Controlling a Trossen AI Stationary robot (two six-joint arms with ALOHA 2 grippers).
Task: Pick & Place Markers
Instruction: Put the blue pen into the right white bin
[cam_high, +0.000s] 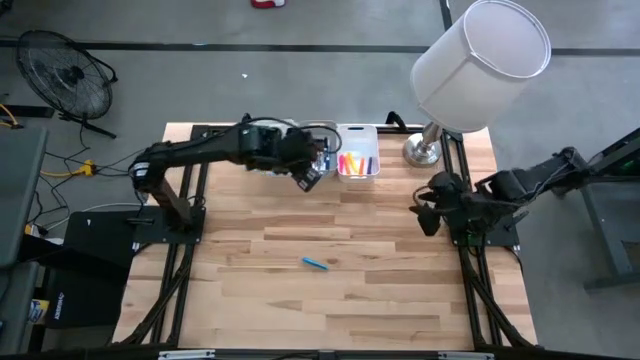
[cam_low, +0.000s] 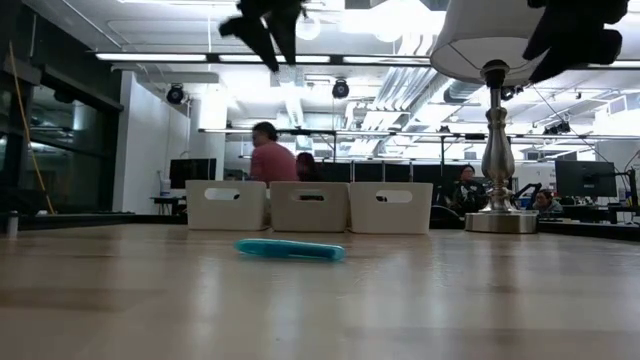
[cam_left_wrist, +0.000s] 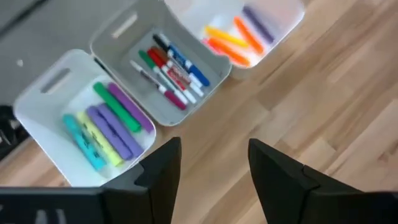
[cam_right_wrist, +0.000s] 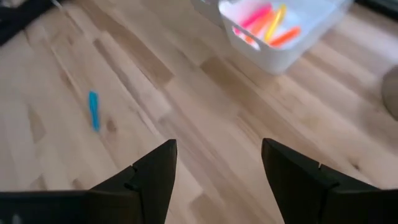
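Observation:
One teal marker (cam_high: 315, 263) lies flat on the wooden table, alone near its middle; it also shows in the low view (cam_low: 290, 249) and the right wrist view (cam_right_wrist: 93, 111). Three white bins (cam_left_wrist: 168, 109) stand in a row at the far edge, each with several markers lying inside: green, purple, yellow and teal ones (cam_left_wrist: 106, 127), red, green and blue ones (cam_left_wrist: 171, 68), orange and yellow ones (cam_left_wrist: 233, 40). My left gripper (cam_high: 310, 180) hovers open above the near side of the bins, nothing between its fingers (cam_left_wrist: 211, 168). My right gripper (cam_high: 428, 215) waits open at the table's right side (cam_right_wrist: 217, 168).
A lamp with a silver base (cam_high: 424, 152) and a big white shade (cam_high: 482, 62) stands at the far right corner, next to the bins. Bare wood surrounds the teal marker. People sit at desks in the room behind (cam_low: 270, 155).

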